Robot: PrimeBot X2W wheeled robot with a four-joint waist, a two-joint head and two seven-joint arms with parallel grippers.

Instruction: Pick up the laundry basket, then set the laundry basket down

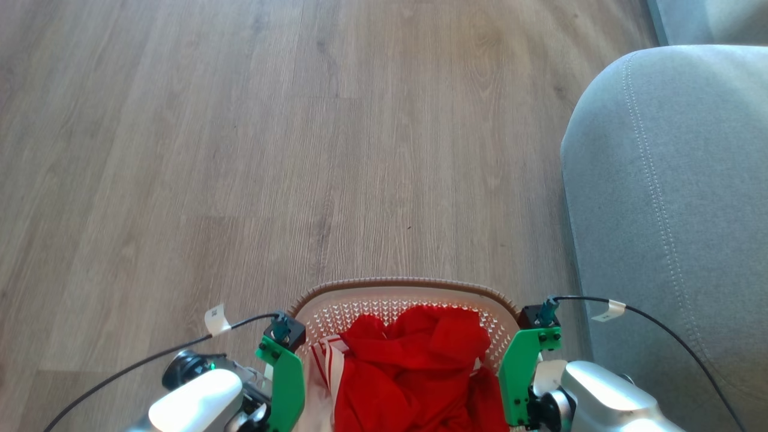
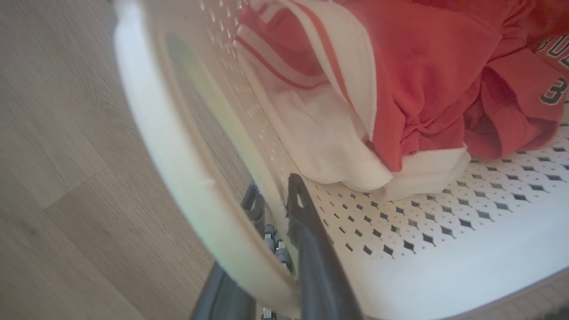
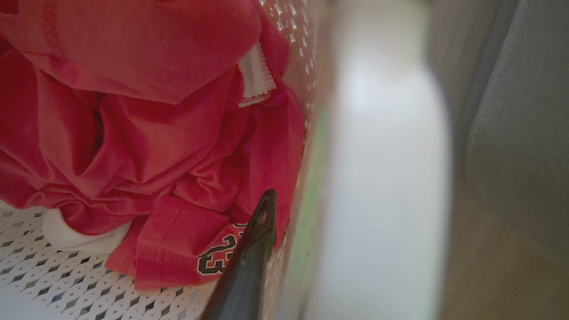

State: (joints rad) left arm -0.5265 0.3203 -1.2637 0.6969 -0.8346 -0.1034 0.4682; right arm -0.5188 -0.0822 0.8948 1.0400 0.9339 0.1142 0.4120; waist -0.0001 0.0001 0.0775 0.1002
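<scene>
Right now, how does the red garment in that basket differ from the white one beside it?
The red garment is bunched into a high heap across the middle of the laundry basket; the white garment lies lower, against the basket's left wall and partly under the red one. The red garment carries dark printed numerals; the white garment has red stripes. Both are crumpled, unfolded cloth inside the same basket.

The floor (image 1: pixel 240 150) under me is grey-brown wood-look planks. The grey sofa (image 1: pixel 672 210) stands on it. Just left of the sofa is the laundry basket (image 1: pixel 408 282); whether it touches the boards, I cannot tell.
</scene>
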